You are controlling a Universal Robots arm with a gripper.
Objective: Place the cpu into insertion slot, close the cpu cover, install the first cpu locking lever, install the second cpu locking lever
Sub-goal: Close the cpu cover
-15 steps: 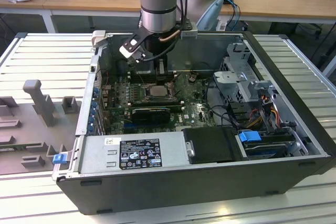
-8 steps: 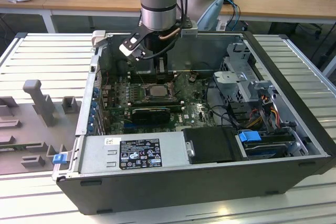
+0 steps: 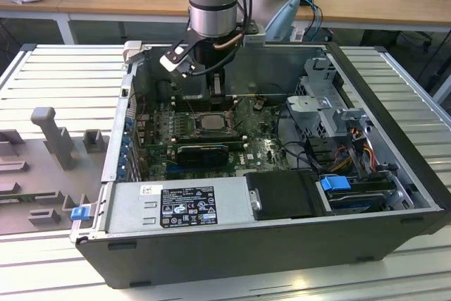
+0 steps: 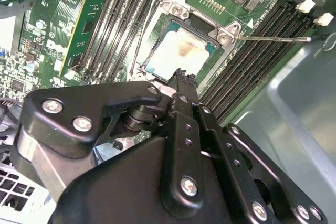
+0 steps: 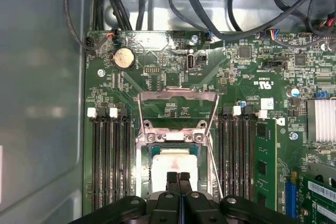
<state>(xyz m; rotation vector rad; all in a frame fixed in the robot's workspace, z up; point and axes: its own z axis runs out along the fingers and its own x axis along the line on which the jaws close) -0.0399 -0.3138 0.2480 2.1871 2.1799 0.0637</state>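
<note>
The cpu point(image 5: 170, 165) lies seated in the insertion slot point(image 5: 147, 138) on the green board point(image 5: 252, 72). The tool point(image 5: 178, 178) hangs right over it, its fingers pressed together with nothing between them. I cannot tell whether they touch the chip. The cpu cover point(image 5: 178, 96) stands swung open beyond the socket, and one locking lever point(image 4: 273, 39) juts free. To my eye, closing the cover is the step in hand. It calls for folding the frame flat without nudging the chip.
</note>
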